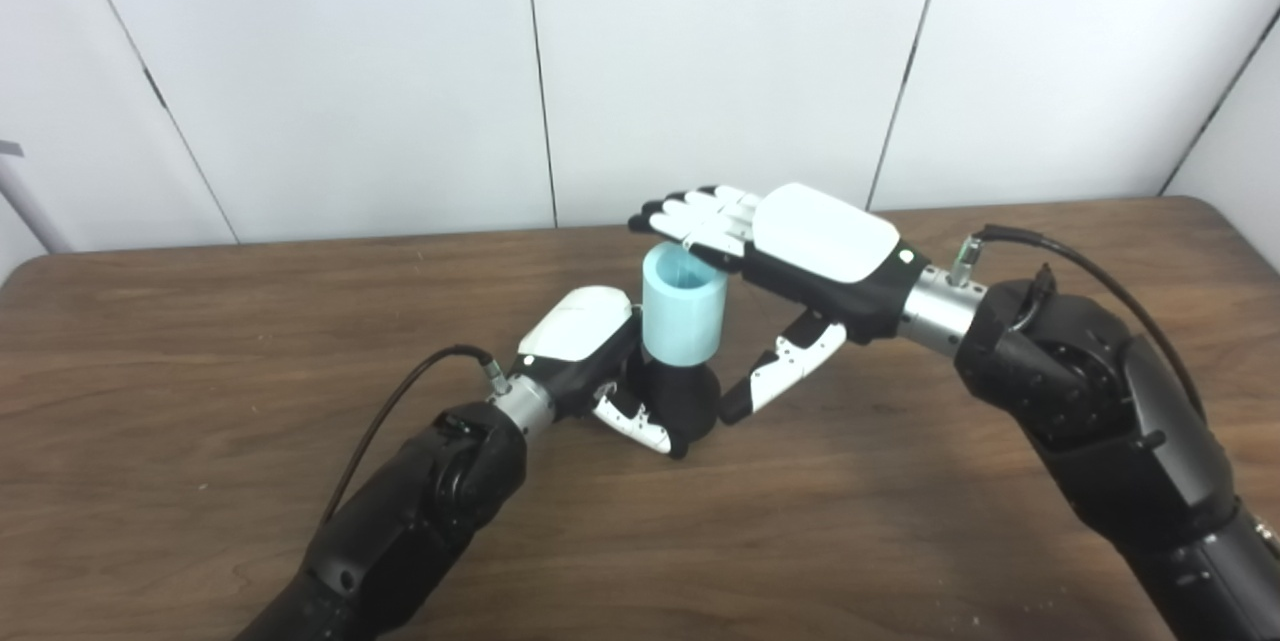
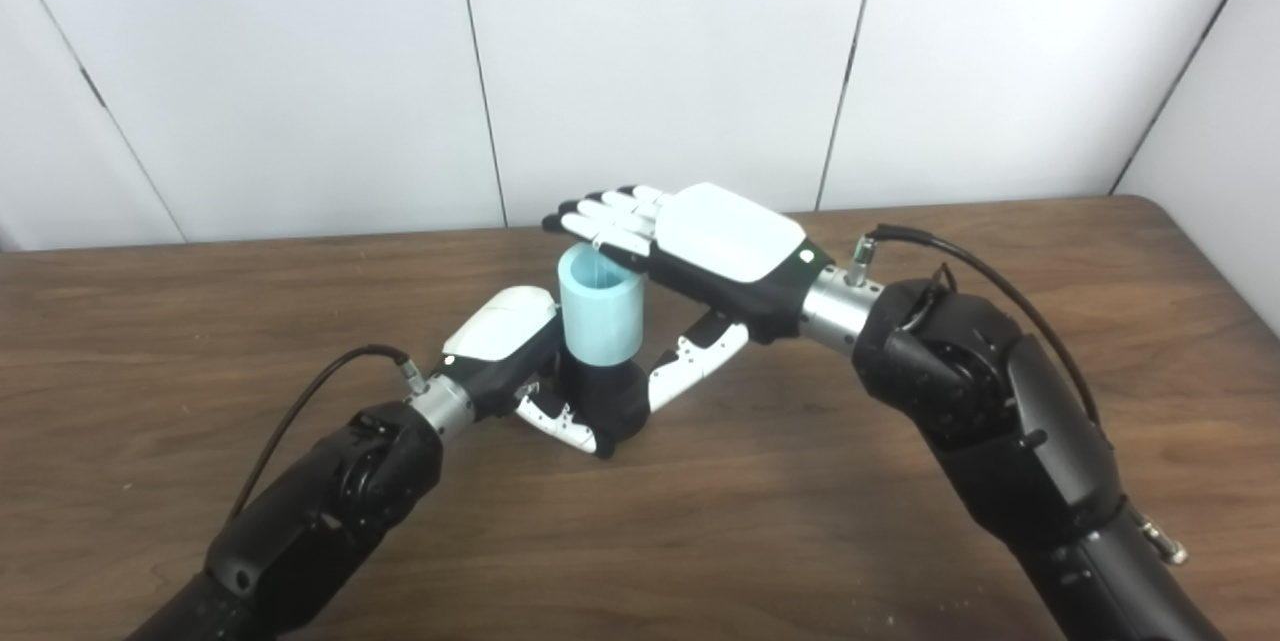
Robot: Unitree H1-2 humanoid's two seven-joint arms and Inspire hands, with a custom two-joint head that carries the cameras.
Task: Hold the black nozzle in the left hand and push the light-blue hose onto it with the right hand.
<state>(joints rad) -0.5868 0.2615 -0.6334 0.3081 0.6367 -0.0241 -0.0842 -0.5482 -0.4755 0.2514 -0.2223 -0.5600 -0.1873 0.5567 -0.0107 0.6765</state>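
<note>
The black nozzle (image 1: 680, 396) stands upright on the wooden table, with my left hand (image 1: 600, 361) shut around its base. A short light-blue hose (image 1: 682, 306) sits upright on top of the nozzle, its open mouth facing up. My right hand (image 1: 800, 246) is open and flat, palm down, with its fingers (image 1: 690, 216) stretched over the hose's top rim and touching it or nearly so. Its thumb (image 1: 780, 371) hangs down to the right of the nozzle, apart from it. The nozzle's top is hidden inside the hose.
The wooden table (image 1: 250, 341) runs wide to both sides, with its back edge against white wall panels (image 1: 700, 61). A cable (image 1: 400, 401) loops from my left wrist and another cable (image 1: 1080, 271) arcs over my right forearm.
</note>
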